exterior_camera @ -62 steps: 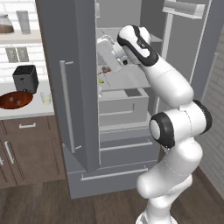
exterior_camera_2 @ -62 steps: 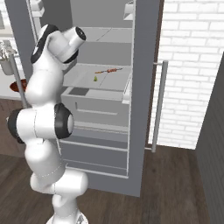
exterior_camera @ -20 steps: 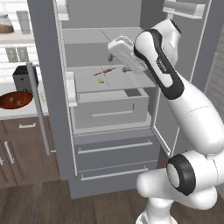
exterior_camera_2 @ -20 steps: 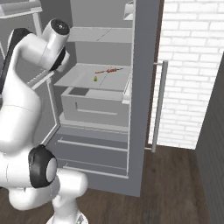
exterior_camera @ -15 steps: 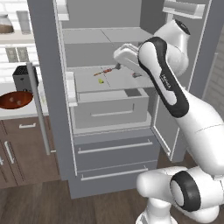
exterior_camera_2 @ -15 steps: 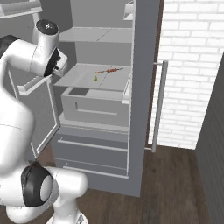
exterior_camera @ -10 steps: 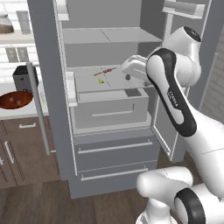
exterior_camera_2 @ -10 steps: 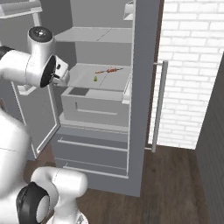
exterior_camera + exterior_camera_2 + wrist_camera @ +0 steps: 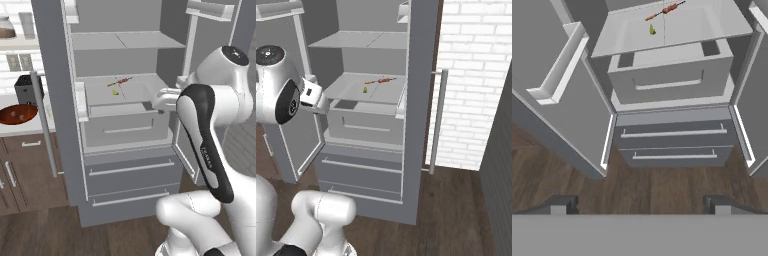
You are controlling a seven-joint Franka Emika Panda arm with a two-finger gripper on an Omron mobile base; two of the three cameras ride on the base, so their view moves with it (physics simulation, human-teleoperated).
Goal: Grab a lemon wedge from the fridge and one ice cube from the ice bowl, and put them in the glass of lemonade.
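The arm has pulled back from the fridge [image 9: 60, 150], and both doors now stand open, so the way in is free. The gripper [image 9: 639, 202] has its jaws wide and holds nothing. The wedge [image 9: 652, 30] sits far ahead of the jaws on the shelf [image 9: 687, 27], near its middle. There is open room between the doors.

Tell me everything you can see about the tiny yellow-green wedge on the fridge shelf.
The tiny yellow-green lemon wedge is a pointed piece, standing upright on the pale grey middle shelf of the open grey fridge. It sits near the shelf's centre, just in front of a thin reddish-orange stick-like item and apart from it. Only the shelf touches it. The open gripper is well back from it.
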